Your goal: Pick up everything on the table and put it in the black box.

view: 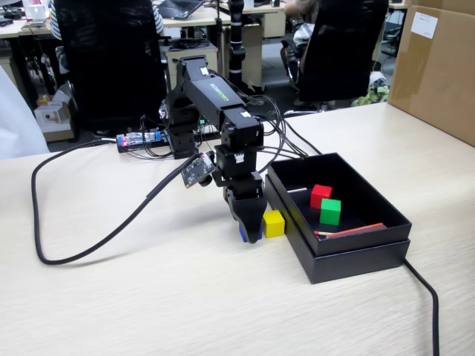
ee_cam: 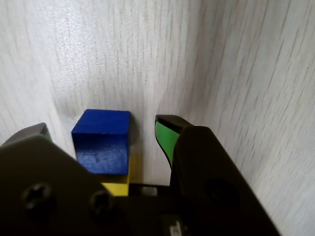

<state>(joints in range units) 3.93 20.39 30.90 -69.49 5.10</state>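
The arm is bent down over the tabletop [view: 148, 297] with its end effector [view: 250, 236] lowered around the blue cube [ee_cam: 103, 140], so the step in hand looks like the grasp of the third cube. In the wrist view the two tips stand spread, one at each side of the blue cube, with a visible gap on the green-padded side; nothing is pinched yet. The blue cube sits between the tips on the tabletop, and the yellow cube [view: 273, 223] lies just beside the end effector, toward the black box [view: 356, 256]; in the wrist view a yellow strip shows right under the blue cube, so the two look touching or nearly so. The red cube [view: 320, 196] and green cube [view: 330, 211] already rest inside the black box, well beyond the end effector, close to each other. A cube has no long axis; the blue one's faces look roughly square to the tips, turned only a little. The next move, as I judge it, calls for closing on the blue cube without nudging its yellow neighbour, then lifting it clear of the box's rim before carrying it over.
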